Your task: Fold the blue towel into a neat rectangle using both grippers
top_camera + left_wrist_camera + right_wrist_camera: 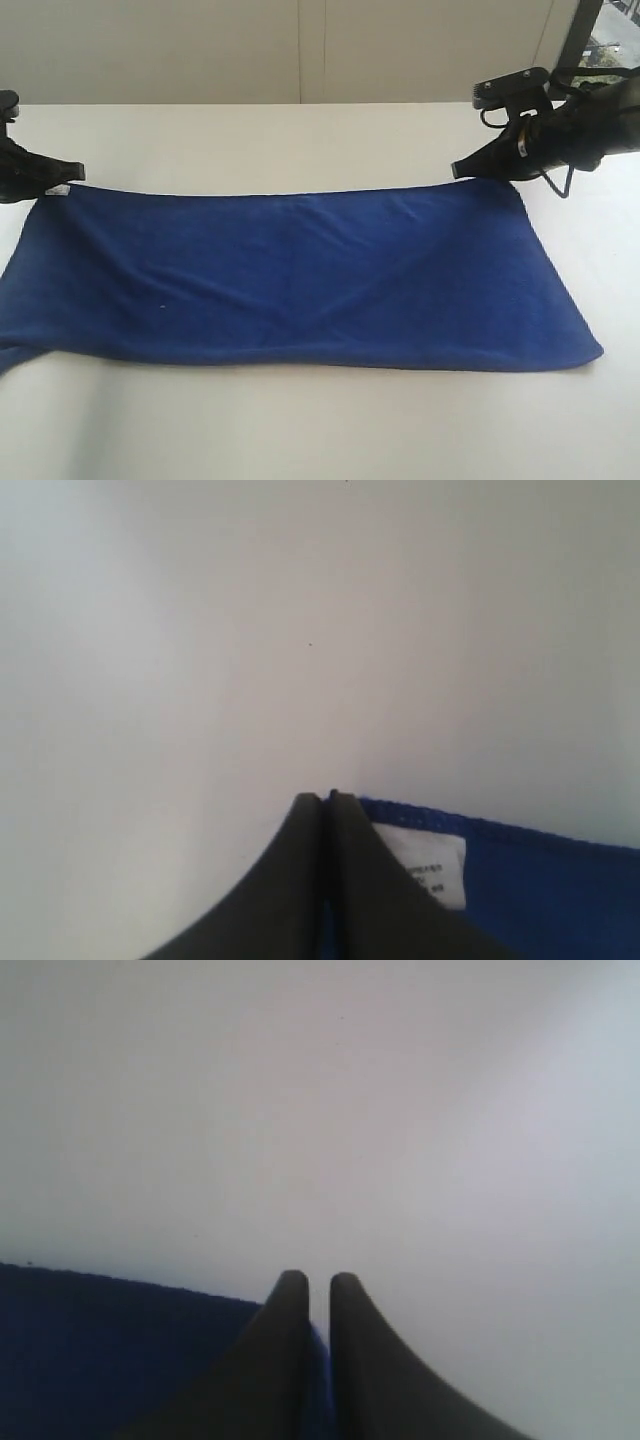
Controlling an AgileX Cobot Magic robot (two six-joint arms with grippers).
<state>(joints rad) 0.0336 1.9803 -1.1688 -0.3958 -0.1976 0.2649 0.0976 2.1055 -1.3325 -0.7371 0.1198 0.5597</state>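
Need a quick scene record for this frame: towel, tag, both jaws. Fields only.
towel: blue towel lies flat on the white table, long side across the exterior view, shallow creases
tag: white tag at the towel's back left corner, beside the left jaws
left: left gripper at the back left corner, jaws closed on a sliver of towel
right: right gripper at the back right corner, jaws slightly apart, towel edge between them, grip unclear

The left tool's (70,172) arm is cut off at the exterior view's left edge, where the blue towel's (300,280) near corner also runs out, while the tag's (435,870) print is too small to read and the right tool's (318,1280) fingers hide the cloth between them, leaving that grip unclear.
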